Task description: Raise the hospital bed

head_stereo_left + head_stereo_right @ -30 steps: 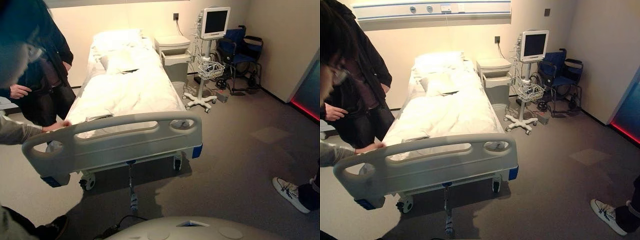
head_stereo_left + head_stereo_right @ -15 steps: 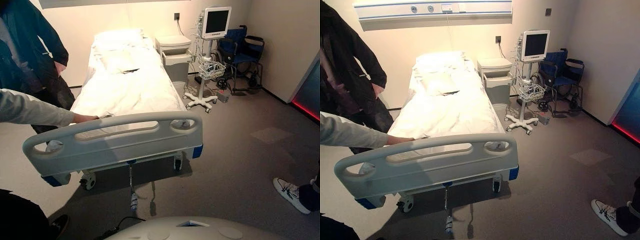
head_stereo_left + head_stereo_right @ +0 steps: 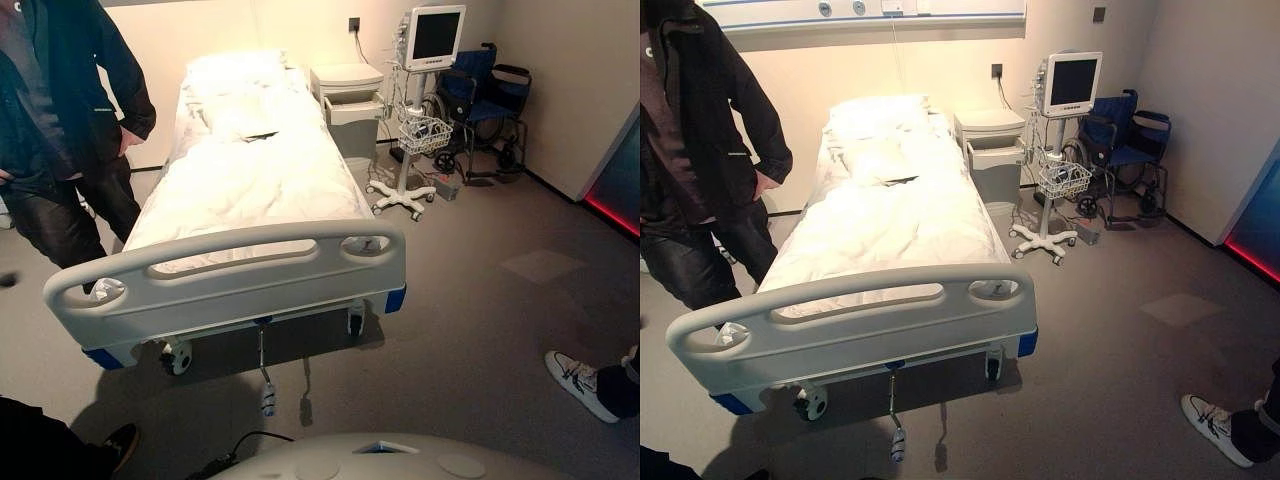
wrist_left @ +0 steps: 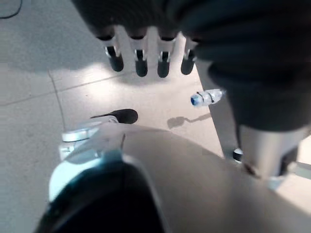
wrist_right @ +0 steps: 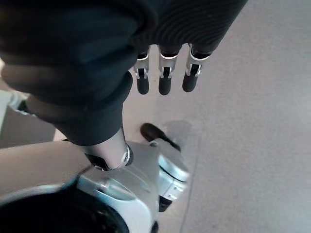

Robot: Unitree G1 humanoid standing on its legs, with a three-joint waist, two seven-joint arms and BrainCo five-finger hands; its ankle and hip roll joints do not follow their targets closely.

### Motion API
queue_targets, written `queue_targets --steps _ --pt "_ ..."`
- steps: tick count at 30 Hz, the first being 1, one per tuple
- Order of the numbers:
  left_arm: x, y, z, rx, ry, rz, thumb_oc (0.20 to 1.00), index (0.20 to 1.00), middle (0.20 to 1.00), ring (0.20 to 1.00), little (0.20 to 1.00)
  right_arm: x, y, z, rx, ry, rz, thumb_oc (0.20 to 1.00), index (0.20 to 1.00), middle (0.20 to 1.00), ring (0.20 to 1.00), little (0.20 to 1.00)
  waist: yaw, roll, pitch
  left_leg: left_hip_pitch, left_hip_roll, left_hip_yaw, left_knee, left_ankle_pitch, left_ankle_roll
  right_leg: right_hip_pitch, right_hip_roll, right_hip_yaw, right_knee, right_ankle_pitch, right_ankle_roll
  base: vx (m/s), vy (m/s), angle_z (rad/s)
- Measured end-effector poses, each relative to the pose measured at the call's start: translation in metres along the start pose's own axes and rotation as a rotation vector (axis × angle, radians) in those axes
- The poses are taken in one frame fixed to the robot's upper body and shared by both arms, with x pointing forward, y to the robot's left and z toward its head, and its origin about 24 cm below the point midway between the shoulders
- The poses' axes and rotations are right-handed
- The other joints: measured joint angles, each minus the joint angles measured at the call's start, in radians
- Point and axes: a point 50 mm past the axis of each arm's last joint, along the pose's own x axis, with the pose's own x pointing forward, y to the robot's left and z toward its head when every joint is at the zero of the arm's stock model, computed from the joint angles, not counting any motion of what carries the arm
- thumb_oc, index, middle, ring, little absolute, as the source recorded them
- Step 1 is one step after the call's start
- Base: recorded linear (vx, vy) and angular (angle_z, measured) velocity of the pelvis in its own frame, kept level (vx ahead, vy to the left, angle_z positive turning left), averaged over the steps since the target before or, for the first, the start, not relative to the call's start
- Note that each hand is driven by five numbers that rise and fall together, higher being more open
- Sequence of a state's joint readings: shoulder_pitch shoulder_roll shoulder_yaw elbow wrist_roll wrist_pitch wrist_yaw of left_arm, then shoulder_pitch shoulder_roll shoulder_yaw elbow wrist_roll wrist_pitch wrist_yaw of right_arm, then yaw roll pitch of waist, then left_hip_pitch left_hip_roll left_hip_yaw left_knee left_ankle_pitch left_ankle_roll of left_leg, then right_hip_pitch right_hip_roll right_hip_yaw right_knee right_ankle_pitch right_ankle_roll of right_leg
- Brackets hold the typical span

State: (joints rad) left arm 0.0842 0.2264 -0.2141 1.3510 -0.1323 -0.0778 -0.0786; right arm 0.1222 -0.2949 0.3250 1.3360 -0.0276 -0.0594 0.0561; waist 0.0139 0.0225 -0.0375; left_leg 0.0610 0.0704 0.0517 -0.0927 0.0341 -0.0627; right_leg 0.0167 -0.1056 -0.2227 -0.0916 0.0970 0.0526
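The grey sleeve that reached to the footboard (image 3: 230, 275) has gone. From your left: a person in a dark jacket (image 3: 695, 150), the hospital bed (image 3: 885, 215) with rumpled white sheets, a wire basket (image 3: 423, 133) under the monitor (image 3: 433, 36), a blue wheelchair (image 3: 1125, 150). Your left hand (image 4: 146, 56) and right hand (image 5: 165, 77) hang slack, fingers straight, above the floor.

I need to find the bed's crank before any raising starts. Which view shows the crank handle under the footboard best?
The right eye view: the crank handle hangs whole below the footboard, against the floor. The left eye view shows it too, equally whole. The wrist views show the left hand and right hand over floor.
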Motion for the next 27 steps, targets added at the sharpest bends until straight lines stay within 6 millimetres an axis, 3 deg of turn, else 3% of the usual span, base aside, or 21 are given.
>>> queue_targets --steps 6,10,13,18,21,23,27 --pt "0.0 0.013 0.015 0.003 -0.04 0.059 1.0 1.0 1.0 1.0 1.0 0.0 -0.016 0.009 0.034 -0.024 -0.054 1.0 1.0 1.0 1.0 1.0 -0.001 0.002 0.072 -0.08 -0.004 0.0 0.026 0.0 -0.004 -0.073 0.0 -0.001 0.0 0.006 0.002 -0.13 0.004 0.01" --pt "0.002 0.019 0.046 -0.017 -0.131 0.088 1.0 1.0 1.0 1.0 1.0 0.0 -0.04 0.043 0.066 -0.11 -0.123 1.0 1.0 1.0 1.0 1.0 -0.001 -0.002 0.155 -0.157 -0.011 0.0 0.056 0.006 -0.007 -0.132 -0.003 0.001 0.002 0.03 0.005 -0.1 -0.001 0.01" --pt "0.002 0.019 0.059 -0.033 -0.175 0.094 1.0 1.0 1.0 1.0 1.0 -0.001 -0.047 0.058 0.084 -0.156 -0.149 1.0 1.0 1.0 1.0 1.0 -0.001 -0.012 0.172 -0.173 -0.015 0.0 0.057 0.008 -0.009 -0.15 -0.001 0.002 0.002 0.03 0.002 -0.08 0.005 -0.02" --pt "-0.002 0.025 0.101 -0.119 -0.313 0.115 1.0 1.0 1.0 1.0 1.0 -0.006 -0.061 0.095 0.116 -0.266 -0.188 1.0 1.0 1.0 1.0 1.0 -0.001 -0.029 0.219 -0.246 -0.019 0.001 0.076 0.008 -0.007 -0.22 -0.004 0.011 0.007 0.042 -0.001 -0.08 0.006 -0.03" --pt "-0.005 0.025 0.116 -0.134 -0.37 0.116 1.0 1.0 1.0 1.0 1.0 -0.007 -0.063 0.1 0.125 -0.292 -0.197 1.0 1.0 1.0 1.0 1.0 -0.002 -0.037 0.232 -0.248 -0.02 0.001 0.074 0.007 -0.008 -0.224 -0.004 0.012 0.004 0.042 0.0 -0.04 0.003 -0.02" --pt "-0.009 0.022 0.147 -0.132 -0.437 0.125 1.0 1.0 1.0 1.0 1.0 -0.008 -0.065 0.107 0.141 -0.308 -0.208 1.0 1.0 1.0 1.0 1.0 -0.001 -0.046 0.244 -0.254 -0.021 0.005 0.072 0.007 -0.007 -0.233 -0.004 0.019 0.004 0.043 0.0 -0.05 0.029 -0.07" --pt "-0.024 0.014 0.188 -0.185 -0.627 0.091 1.0 1.0 1.0 1.0 1.0 -0.009 -0.058 0.12 0.151 -0.357 -0.215 1.0 1.0 1.0 1.0 1.0 -0.027 -0.053 0.26 -0.281 -0.021 0.006 0.074 0.008 -0.007 -0.26 -0.004 0.021 0.004 0.045 0.001 -0.06 0.01 -0.03"
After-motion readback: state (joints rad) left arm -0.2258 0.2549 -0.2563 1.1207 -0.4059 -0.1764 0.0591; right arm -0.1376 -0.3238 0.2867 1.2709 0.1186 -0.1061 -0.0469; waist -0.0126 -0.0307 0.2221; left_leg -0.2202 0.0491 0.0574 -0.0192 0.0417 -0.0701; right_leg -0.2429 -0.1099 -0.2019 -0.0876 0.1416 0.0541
